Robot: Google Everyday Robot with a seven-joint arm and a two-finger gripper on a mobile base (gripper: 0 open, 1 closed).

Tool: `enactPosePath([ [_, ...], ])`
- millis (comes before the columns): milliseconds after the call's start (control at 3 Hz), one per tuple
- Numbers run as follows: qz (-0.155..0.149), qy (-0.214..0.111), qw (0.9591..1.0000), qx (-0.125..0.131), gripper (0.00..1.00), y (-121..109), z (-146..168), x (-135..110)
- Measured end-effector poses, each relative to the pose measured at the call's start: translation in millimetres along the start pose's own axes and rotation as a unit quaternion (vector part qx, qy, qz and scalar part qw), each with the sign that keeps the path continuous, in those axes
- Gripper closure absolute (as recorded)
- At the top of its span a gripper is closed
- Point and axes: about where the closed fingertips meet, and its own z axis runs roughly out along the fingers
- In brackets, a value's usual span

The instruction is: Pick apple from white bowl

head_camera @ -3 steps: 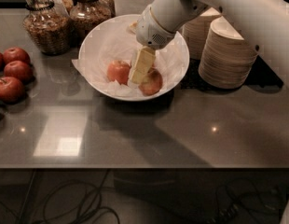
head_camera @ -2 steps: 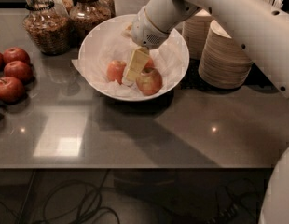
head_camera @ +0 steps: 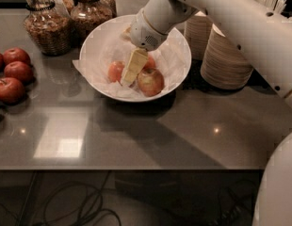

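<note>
The white bowl (head_camera: 180,45), lined with crumpled white paper, stands at the back middle of the grey table. Three apples lie in it. An orange-red apple (head_camera: 114,71) is on the left. A streaked apple with a paler patch (head_camera: 151,82) is on the right. A third apple (head_camera: 150,63) is behind and partly hidden. My gripper (head_camera: 131,69) reaches down into the bowl from the upper right. It sits between the left and right apples, against the right side of the orange-red apple, and covers part of it.
Several dark red apples (head_camera: 10,89) lie at the table's left edge. Two glass jars (head_camera: 46,28) of dry food stand behind the bowl on the left. Stacks of beige disposable bowls (head_camera: 227,60) stand right of the bowl. My arm crosses above them.
My gripper has shifted a little to the left inside the bowl, closer to the orange-red apple. The apples and the bowl have not moved.
</note>
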Motion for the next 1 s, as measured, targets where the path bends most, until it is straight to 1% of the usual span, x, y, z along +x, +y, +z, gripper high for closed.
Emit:
enactPosePath([
  [333,0.000,0.000,1.0000,-0.003,0.15,-2,11,4],
  [1000,0.002,0.006,0.9996,-0.026,0.14,9,35,13],
])
